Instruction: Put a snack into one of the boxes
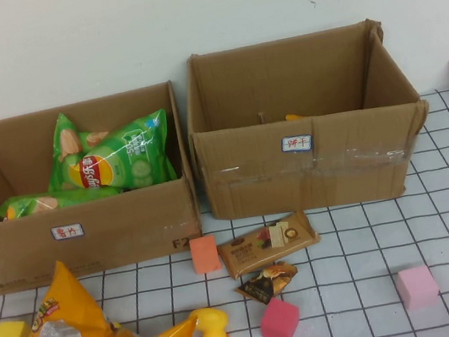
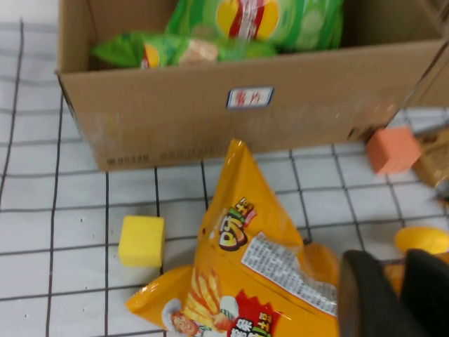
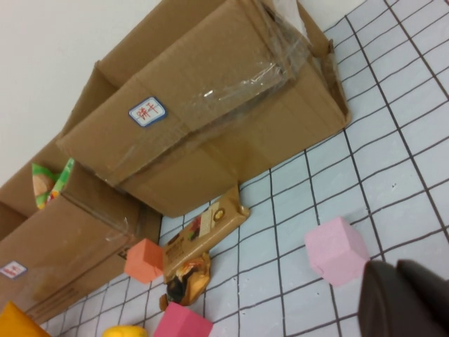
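Neither arm shows in the high view. Each wrist view shows only dark finger parts: left gripper [image 2: 400,295], right gripper [image 3: 407,298].

Bright, even light; soft wrist-view blur.

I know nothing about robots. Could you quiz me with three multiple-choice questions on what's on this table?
1. The green chip bags lie in: A the left box; B a drawer; C a bowl.
2. The bag under the left gripper is: A blue; B orange; C white.
3. The right box, ahead of the right gripper, is: A sealed; B tipped over; C open on top.

A: they poke out of it. B: its foil is orange. C: its inside shows.
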Motion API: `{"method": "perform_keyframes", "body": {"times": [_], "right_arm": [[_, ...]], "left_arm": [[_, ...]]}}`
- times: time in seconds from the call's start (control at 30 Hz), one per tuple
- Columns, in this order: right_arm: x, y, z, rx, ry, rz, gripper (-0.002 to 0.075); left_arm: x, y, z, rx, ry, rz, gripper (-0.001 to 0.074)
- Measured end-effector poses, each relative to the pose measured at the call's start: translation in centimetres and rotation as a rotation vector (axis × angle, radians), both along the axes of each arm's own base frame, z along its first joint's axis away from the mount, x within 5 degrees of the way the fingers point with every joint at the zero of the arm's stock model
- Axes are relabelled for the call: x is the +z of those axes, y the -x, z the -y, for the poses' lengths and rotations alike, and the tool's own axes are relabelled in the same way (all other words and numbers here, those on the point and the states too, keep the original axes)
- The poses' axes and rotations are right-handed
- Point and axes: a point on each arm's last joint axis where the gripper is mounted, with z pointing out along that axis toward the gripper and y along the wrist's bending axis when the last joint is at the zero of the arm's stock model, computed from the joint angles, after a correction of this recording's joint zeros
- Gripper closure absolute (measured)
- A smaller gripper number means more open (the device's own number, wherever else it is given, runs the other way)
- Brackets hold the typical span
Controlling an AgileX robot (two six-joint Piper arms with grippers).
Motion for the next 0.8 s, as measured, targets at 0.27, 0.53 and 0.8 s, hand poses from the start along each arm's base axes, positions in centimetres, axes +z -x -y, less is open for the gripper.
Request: {"method": "perform_keyframes", "body": {"times": [0.27, 0.53, 0.8], "right_arm": [[-0.1, 0.0, -0.1, 0.012, 0.016, -0.004, 0.0727], [-0.1, 0.0, -0.1, 0.014, 0.027, -0.001, 0.0727], [-0.1, 0.0, -0.1, 0.016, 0.031, 0.001, 0.0727]], "left_arm": [[-1.4, -8.2, 0.0, -0.062, -0.035, -0.250, 0.0204], [-5.7, -12.9, 3.1, -0.252, -0.209, -0.415, 0.0127], [-9.2, -16.5, 3.2, -0.199, -0.260, -0.513, 0.0126]]}}
